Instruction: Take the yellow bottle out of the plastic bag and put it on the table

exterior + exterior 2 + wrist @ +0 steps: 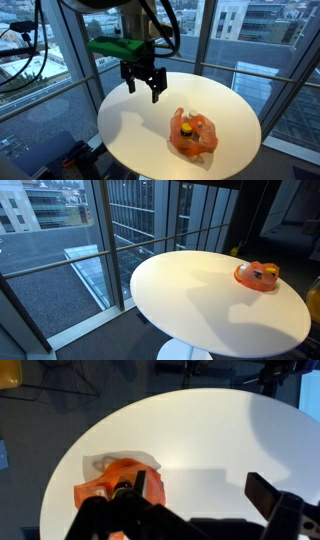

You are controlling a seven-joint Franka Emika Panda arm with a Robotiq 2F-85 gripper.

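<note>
Hovering above the left part of the table (125, 135), the gripper (143, 94) hangs clear of everything, fingers pointing down. It is well apart from the bag (196, 142), which lies toward the near right of the round white top. Staying high and off to one side looks deliberate: it leaves room to line up over the bag before any descent, and nothing is disturbed meanwhile.

The bag is orange, crumpled and slumped low on the table. The bottle (186, 127) shows as a dark patch with a yellow cap at the bag's mouth — inside the plastic, not yet on bare table. With the mouth gaping upward, the bottle seems reachable from above without first lifting the bag. An exterior view shows the bag (257, 276) close to the table's right rim, with the arm out of frame.

The jaws stand wide open and hold nothing. In the wrist view the fingers (266, 496) are far apart with only bare table between them. The bag (105, 485) sits to the left, partly behind the left finger — so the opening is not yet centred on it. No finger touches bag, bottle or table.
</note>
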